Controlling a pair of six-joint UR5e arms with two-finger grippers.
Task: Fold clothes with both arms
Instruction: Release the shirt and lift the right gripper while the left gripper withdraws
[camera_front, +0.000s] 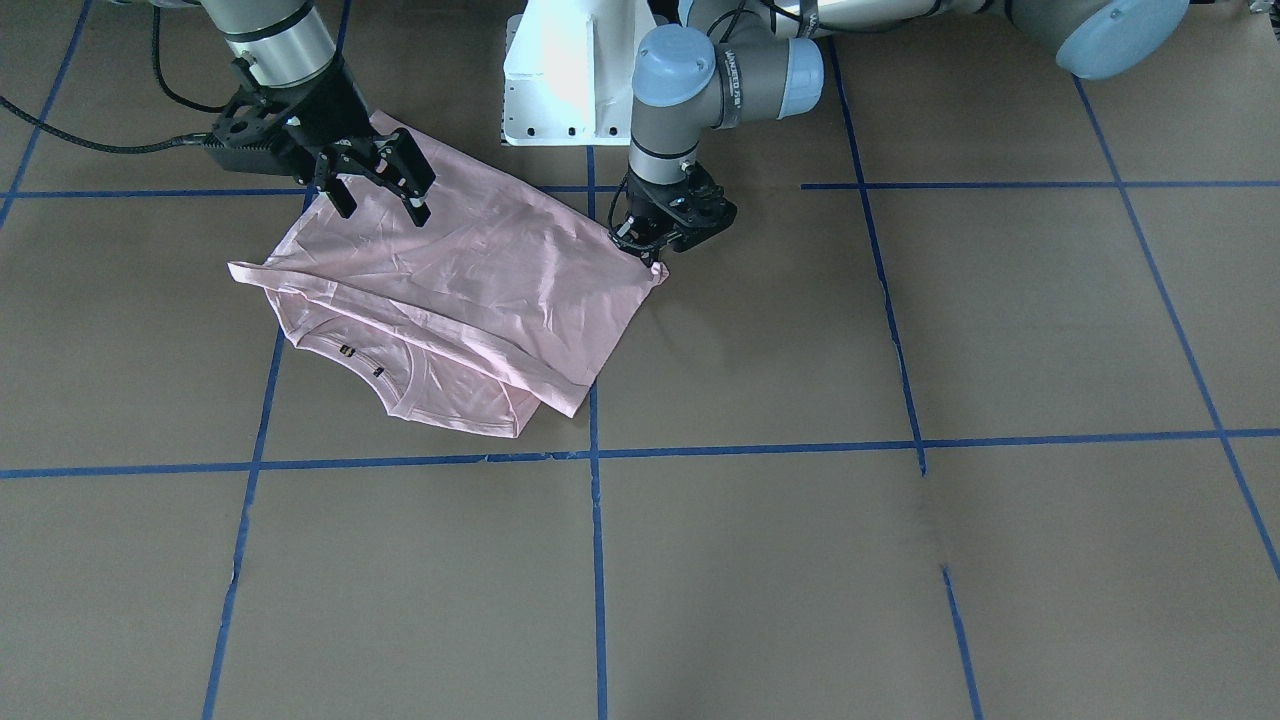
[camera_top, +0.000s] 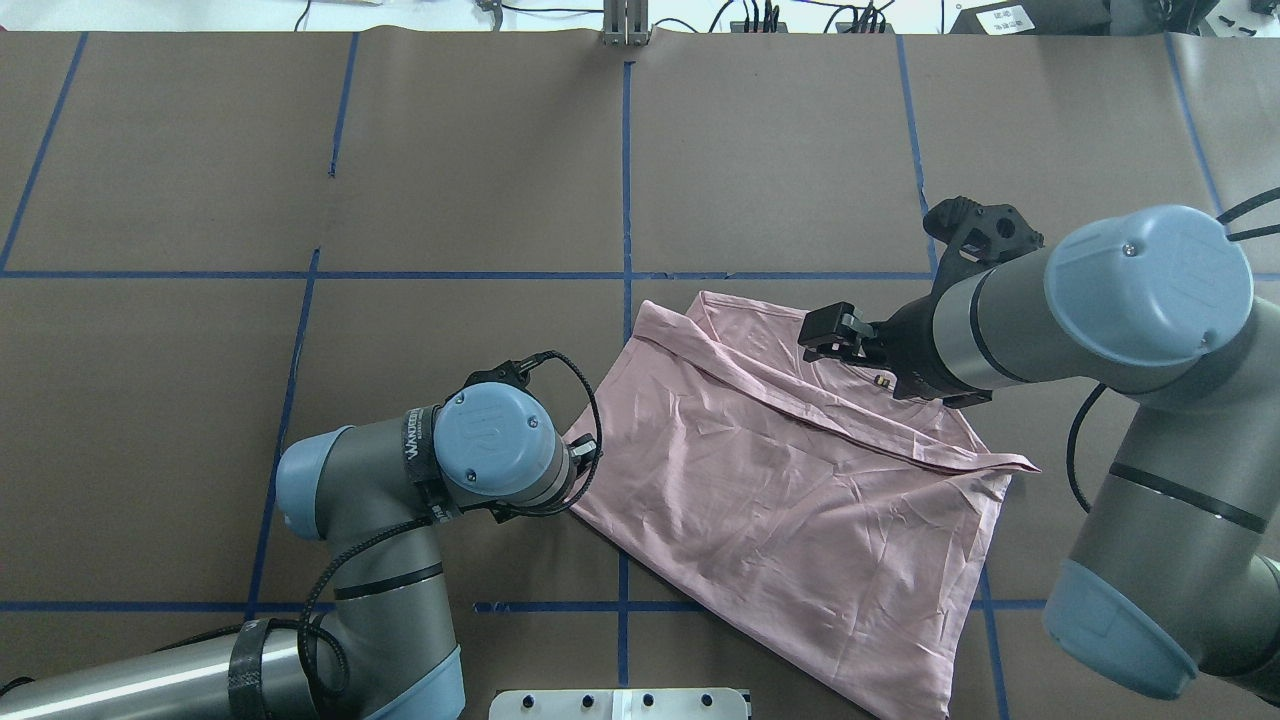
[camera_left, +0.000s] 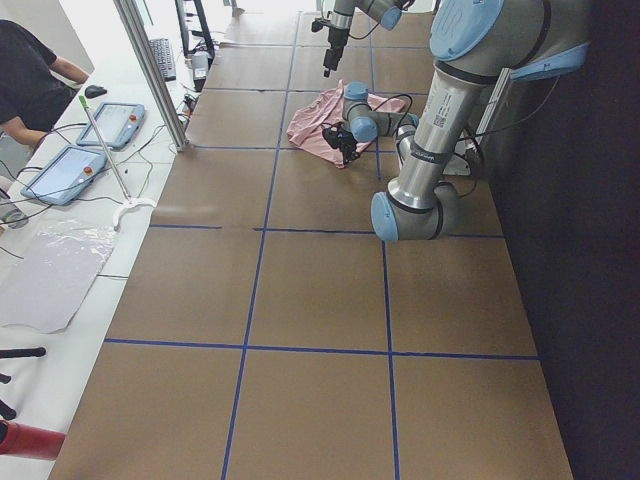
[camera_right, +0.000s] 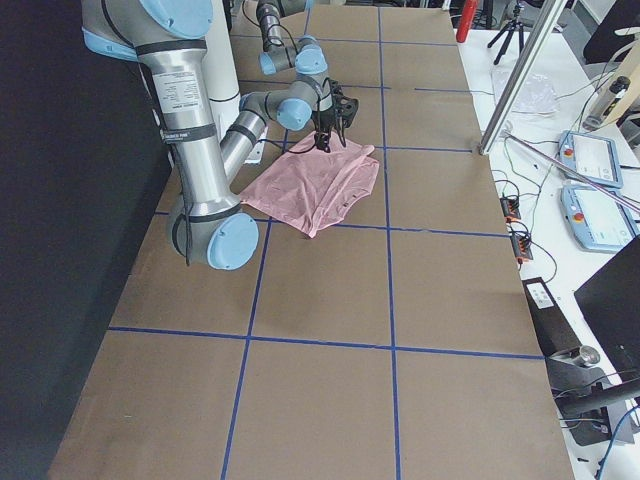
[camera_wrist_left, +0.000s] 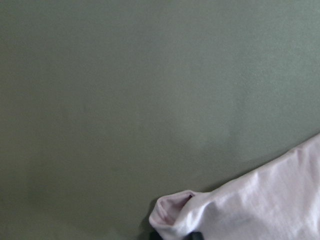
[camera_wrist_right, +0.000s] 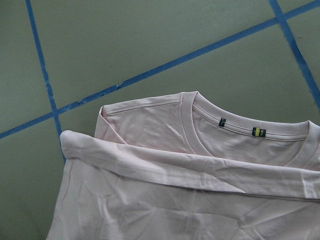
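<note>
T-shirt (camera_front: 470, 270) flat on counter (camera_front: 900, 550), right of centre line, folded band running diagonally. Left pincer (camera_front: 640, 245) low at shirt's left corner, apparently pinching it; cloth extends rightward from it. Right pincer (camera_front: 380, 198) spread, hovering above collar end, gripping nothing.

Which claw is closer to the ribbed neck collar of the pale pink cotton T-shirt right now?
Right. The right claw hovers open over the pale pink T-shirt near its collar; the left claw is down at a corner away from the collar.
</note>
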